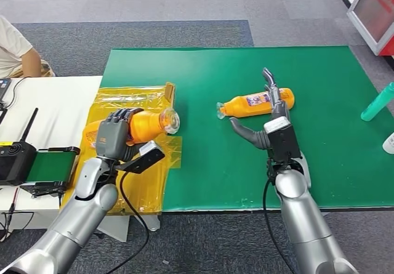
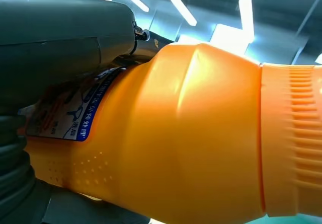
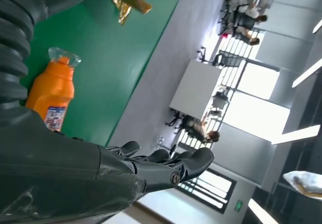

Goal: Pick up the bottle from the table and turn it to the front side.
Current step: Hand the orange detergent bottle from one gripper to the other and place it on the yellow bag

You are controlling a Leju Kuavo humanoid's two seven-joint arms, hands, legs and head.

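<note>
Two orange bottles with clear caps are in view. My left hand [image 1: 114, 135] grips one orange bottle [image 1: 148, 124] above the yellow wrapping, cap pointing right; up close its orange body [image 2: 189, 138] and blue-edged label [image 2: 68, 116] lie against my hand [image 2: 57, 38]. The second orange bottle [image 1: 255, 103] lies on its side on the green mat [image 1: 209, 157], cap to the left, label up. My right hand [image 1: 269, 123] hovers over its near side with fingers spread, holding nothing. The right wrist view shows that bottle [image 3: 53, 90] beside the extended fingers [image 3: 167, 166].
Crumpled yellow film [image 1: 135, 181] covers the mat's left edge. A teal bottle [image 1: 378, 104] and a white object [image 1: 389, 143] lie at the far right. A white side table [image 1: 51, 111] holds a black device [image 1: 16, 157]. A seated person's arm [image 1: 23, 55] shows at top left.
</note>
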